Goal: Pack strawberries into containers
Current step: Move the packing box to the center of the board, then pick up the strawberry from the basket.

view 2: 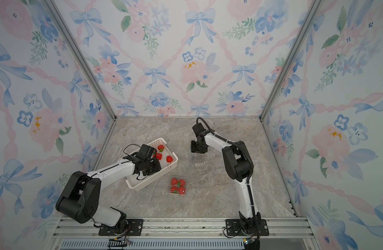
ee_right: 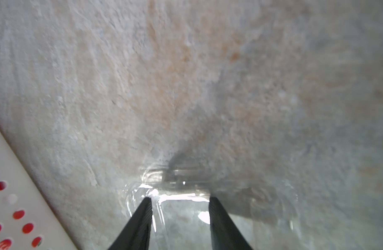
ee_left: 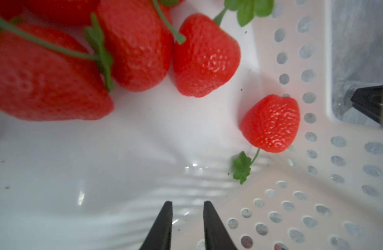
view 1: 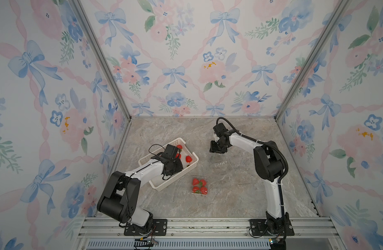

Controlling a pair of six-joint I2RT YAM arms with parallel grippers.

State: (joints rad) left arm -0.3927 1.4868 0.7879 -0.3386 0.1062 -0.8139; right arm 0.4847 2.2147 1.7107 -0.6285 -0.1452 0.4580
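Several red strawberries [ee_left: 205, 56] lie in a white perforated basket [ee_left: 294, 205], and one smaller strawberry [ee_left: 270, 123] sits against its wall. My left gripper [ee_left: 188, 203] is down inside that basket [view 1: 173, 179], its jaws a little apart and empty, short of the berries. In both top views a clear container [view 1: 199, 187] [view 2: 178, 186] near the front holds several strawberries. Two empty clear containers [view 1: 221, 164] [view 1: 240, 165] lie by the right arm. My right gripper [ee_right: 180, 199] [view 1: 217, 149] is open, with a clear container's rim [ee_right: 153, 176] at its fingertips. Whether it touches the rim I cannot tell.
The basket [view 2: 151, 183] stands slantwise at the left of the marble table, close to the left wall. A corner of the basket [ee_right: 15, 194] shows beside the right gripper. Flowered walls close off three sides, and both arm bases are bolted to the front rail.
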